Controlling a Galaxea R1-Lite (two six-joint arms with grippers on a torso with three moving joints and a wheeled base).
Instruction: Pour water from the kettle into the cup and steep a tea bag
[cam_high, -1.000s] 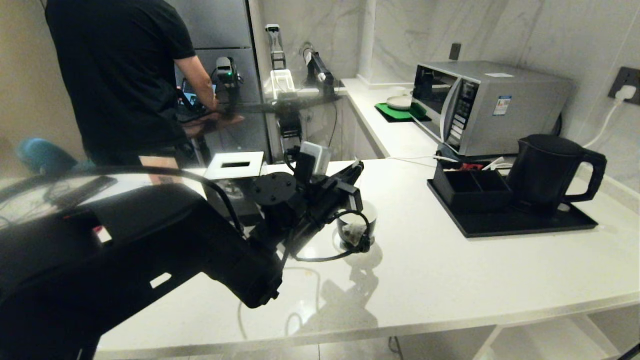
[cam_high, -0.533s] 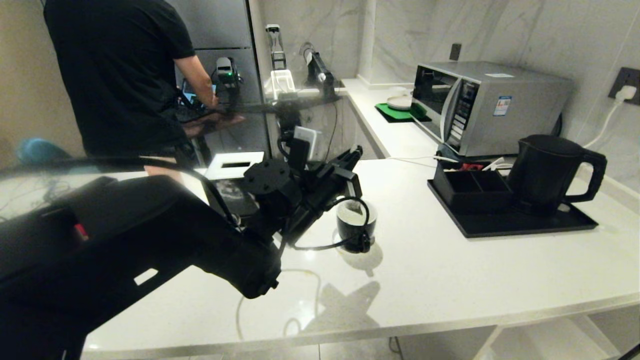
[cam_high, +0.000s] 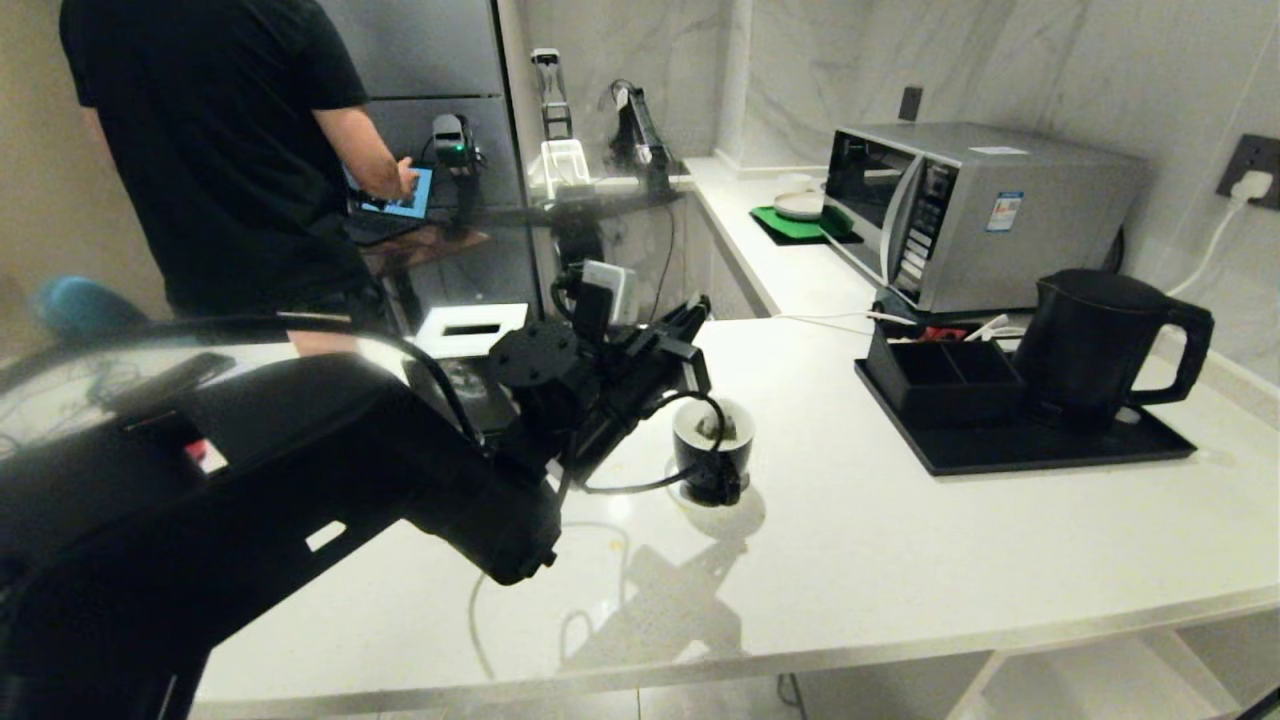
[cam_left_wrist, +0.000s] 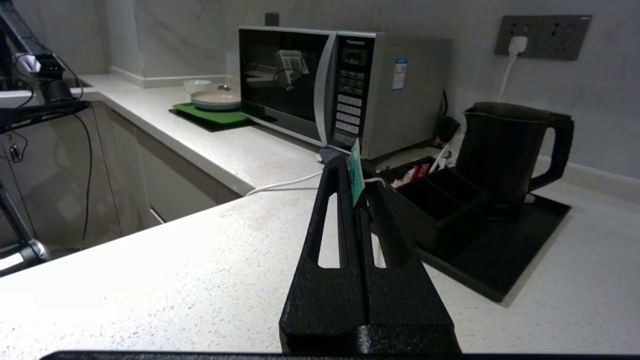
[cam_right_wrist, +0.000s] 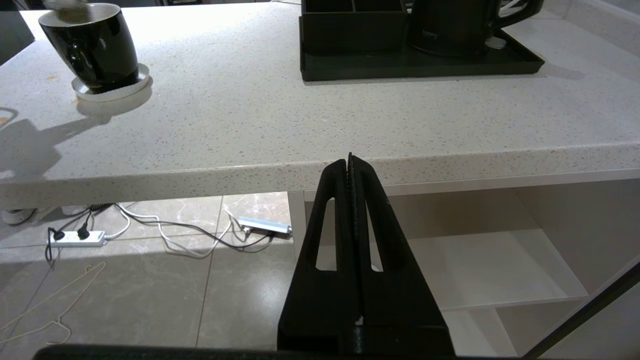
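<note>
The silver microwave oven (cam_left_wrist: 345, 90) on the white speckled stone counter (cam_high: 900, 560) carries the word "Panasonic" above its keypad, and a small blue-and-white sticker on its side whose print is too fine to read. The matte black plastic jug kettle (cam_high: 1095, 345) has pale lettering low on its body in the right wrist view, not legible. One kettle stands with its loop handle to the right, on a flat black tray (cam_high: 1040, 450), just beside a low black two-compartment organizer box (cam_high: 940, 375) holding red-and-white packets.

One small glossy black mug with a white interior (cam_high: 712, 450) sits on a round white coaster (cam_right_wrist: 112, 90), well apart from the tray. A pale tea bag (cam_high: 712, 428) lies inside the mug near the rim.

The left gripper (cam_left_wrist: 356, 177) hangs just above and behind the mug, its two black fingers pressed together on a small teal paper tag (cam_left_wrist: 355, 172) from which a thin white string (cam_left_wrist: 372, 180) leads away. The right gripper (cam_right_wrist: 350, 162) is parked at the counter's front edge, fingers fully closed on nothing.

One wall socket plate (cam_left_wrist: 542, 37) holds a single white plug. On the far counter a green mat (cam_left_wrist: 210, 116) bears one plate and one small bowl. A person in a black shirt (cam_high: 210, 150) stands at the rear left, touching a lit tablet.
</note>
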